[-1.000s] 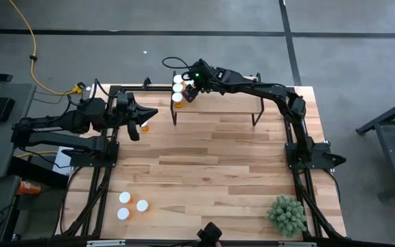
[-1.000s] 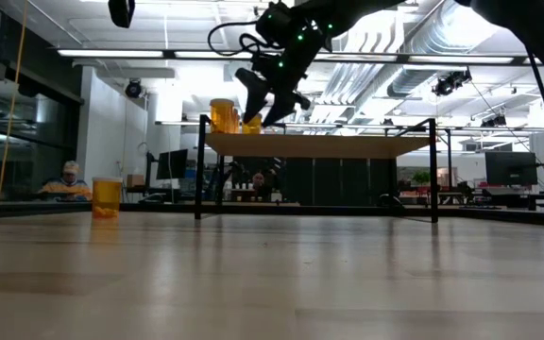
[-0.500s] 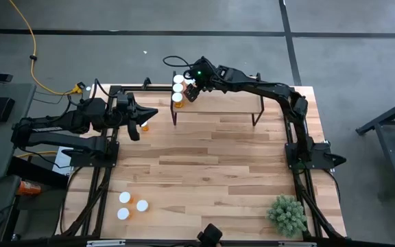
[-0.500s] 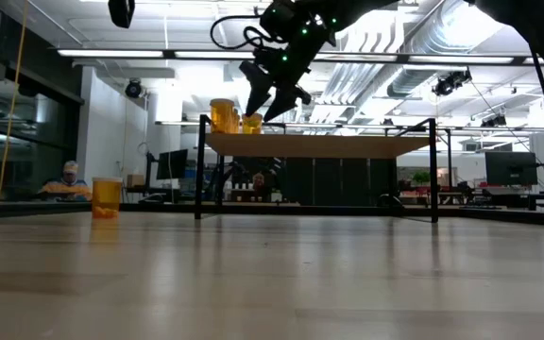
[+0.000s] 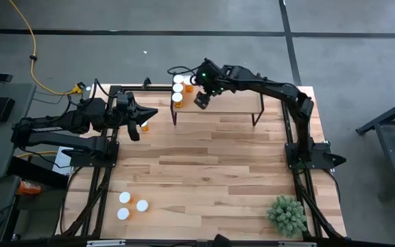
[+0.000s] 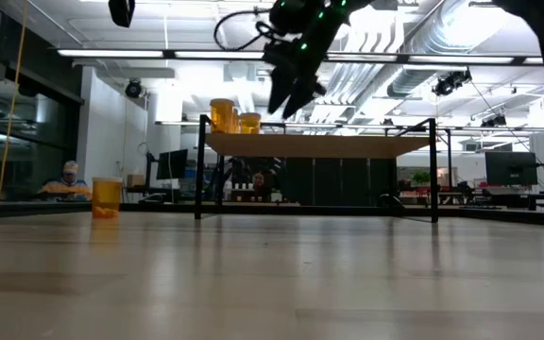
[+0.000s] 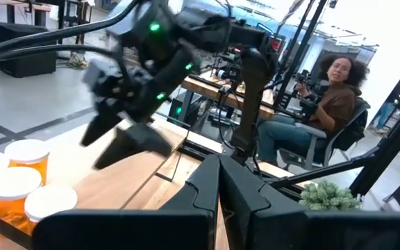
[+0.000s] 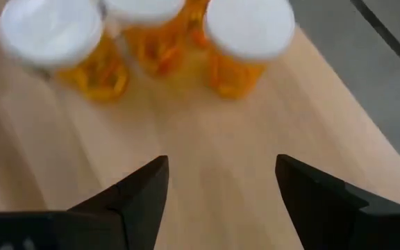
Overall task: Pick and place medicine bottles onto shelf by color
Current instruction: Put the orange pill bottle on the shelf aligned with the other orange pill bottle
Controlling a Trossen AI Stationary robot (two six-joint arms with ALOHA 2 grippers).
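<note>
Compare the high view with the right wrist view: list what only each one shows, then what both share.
Only the high view shows the left gripper waiting shut at the table's left edge, a lone bottle beside it, three bottles near the front-left corner, and the plant.

Only the right wrist view shows the right gripper's fingers spread apart with nothing between them.

Both show the right gripper over the shelf, and four white-capped bottles on the shelf.

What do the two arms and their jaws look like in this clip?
Both arms are matte black, slim and jointed. The right arm carries a looped black cable and a small green light near its wrist. Its right gripper ends in two dark, wedge-shaped jaws. The left gripper is equally dark and tapers to a point.
</note>
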